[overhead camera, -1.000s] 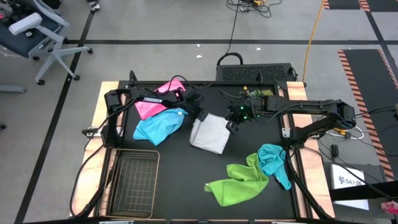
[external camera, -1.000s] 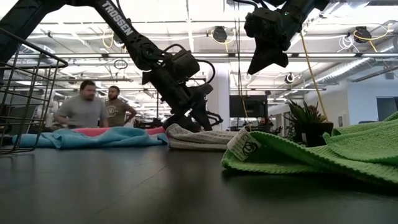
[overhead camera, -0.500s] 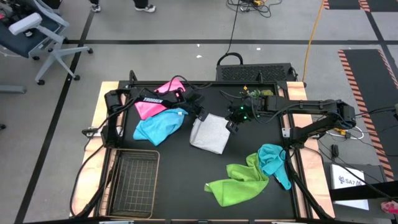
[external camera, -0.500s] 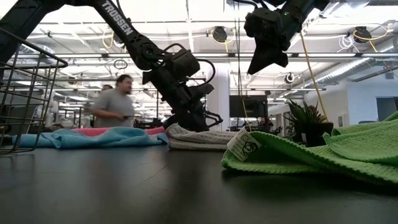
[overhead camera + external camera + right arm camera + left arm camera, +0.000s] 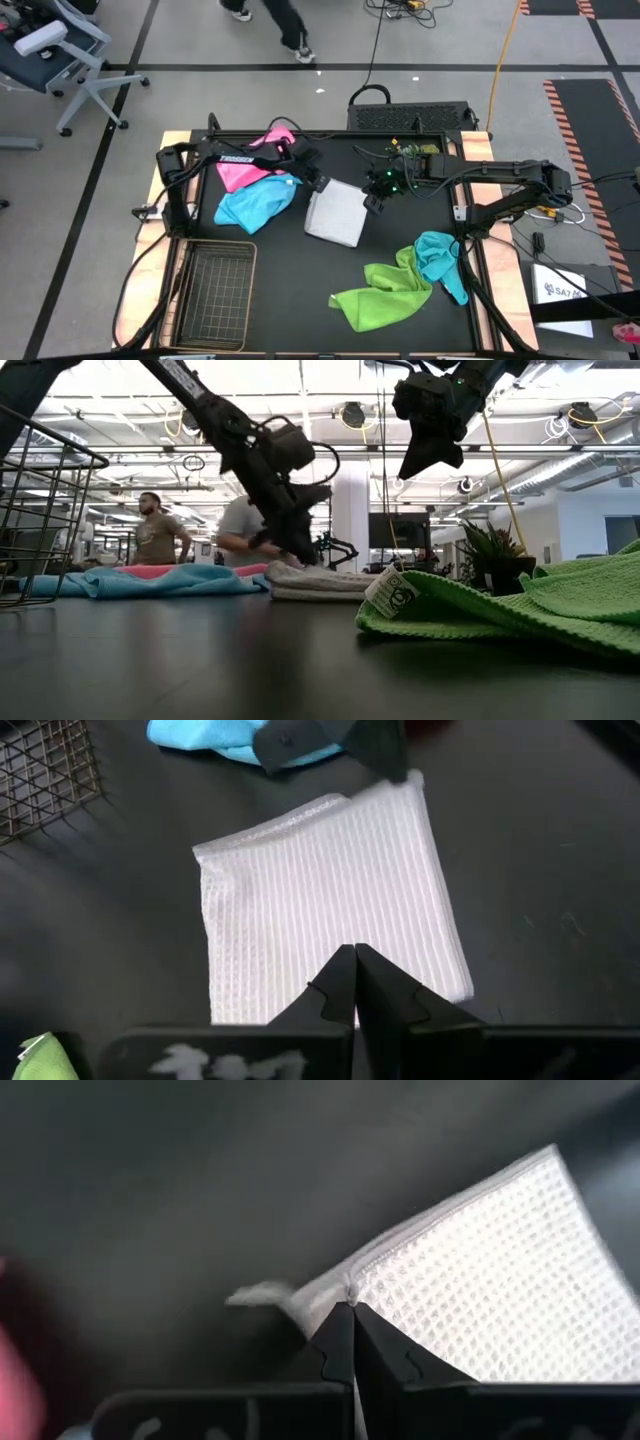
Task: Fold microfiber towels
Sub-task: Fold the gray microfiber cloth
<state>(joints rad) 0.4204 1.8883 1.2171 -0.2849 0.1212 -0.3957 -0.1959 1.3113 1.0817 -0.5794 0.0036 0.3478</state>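
Note:
The pale grey-white towel [image 5: 336, 213] lies folded on the black table, also seen in the right wrist view [image 5: 330, 900]. My left gripper [image 5: 322, 186] is shut at its far left corner. My right gripper [image 5: 376, 201] hangs shut, well above the towel's right side [image 5: 425, 458], touching nothing. The pink towel [image 5: 240, 166] and the light blue towel [image 5: 255, 204] lie crumpled at the far left. The lime green towel [image 5: 385, 293] and the teal towel [image 5: 438, 258] lie crumpled at the near right. My left gripper pinches the grey-white towel's hemmed edge right at its far left corner [image 5: 368, 1272] between its two fingertips. The fingers slant down from the table's far left. How many layers they hold I cannot tell. The rest of the towel lies flat on the table.
A wire mesh basket [image 5: 215, 290] stands at the near left. A small potted plant [image 5: 415, 152] is at the far right, behind my right gripper. Bare table lies in front of the folded towel. People move in the room beyond the table.
My left gripper has shut on the grey-white towel's far left corner and then risen a little, tipping less steeply. The towel's body has stayed flat in place. A person has walked past behind the table.

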